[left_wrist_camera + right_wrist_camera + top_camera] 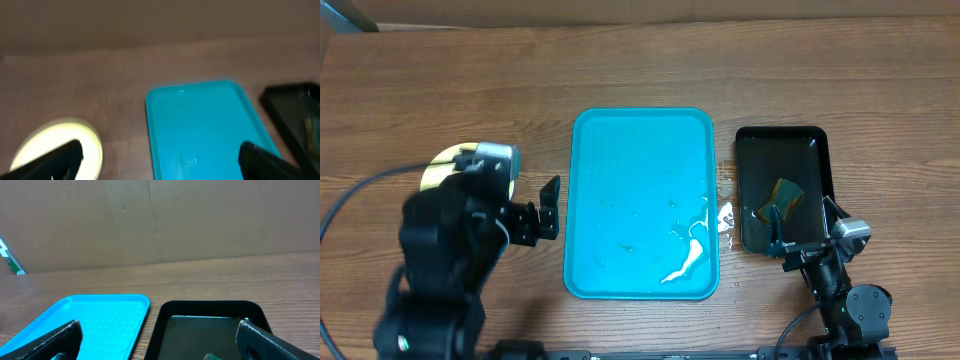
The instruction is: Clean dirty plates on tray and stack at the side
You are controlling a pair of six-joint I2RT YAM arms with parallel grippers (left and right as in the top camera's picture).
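The turquoise tray (640,205) lies in the middle of the table with no plate on it, only wet streaks and a white foamy smear (688,255). A pale green-rimmed plate (445,165) lies on the table left of the tray, mostly hidden under my left arm; I cannot tell how many plates lie there. In the left wrist view the plate (55,142) is at the lower left and the tray (200,125) in the centre. My left gripper (552,208) (160,155) is open and empty between plate and tray. My right gripper (802,225) (157,335) is open and empty over the black tray's near end.
A black tray (782,190) (210,310) stands right of the turquoise tray (100,315), holding liquid and a dark green sponge (783,195). White droplets (725,215) lie on the wood between the two trays. The black tray also shows blurred in the left wrist view (295,105).
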